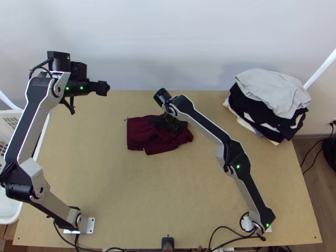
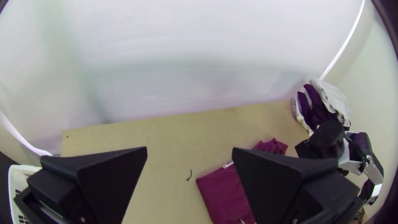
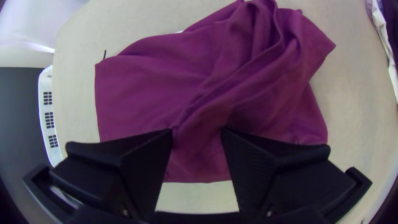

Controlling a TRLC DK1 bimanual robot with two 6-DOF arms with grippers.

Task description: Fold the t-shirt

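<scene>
Maroon, wrinkled fabric t-shirt (image 1: 136, 136): top view, on the light wooden table (image 1: 126, 193), far-central area, partly bunched. The right gripper (image 1: 169, 124) is positioned over it; the left gripper (image 1: 103, 88) is located near the table's far-left corner. A grey, black and white cloth pile (image 1: 273, 96) occupies the far-right corner. Left wrist view: left gripper (image 2: 189, 151), two flat black fingers apart. Right wrist view: right gripper (image 3: 197, 130), fingers apart, t-shirt visible between them.
</scene>
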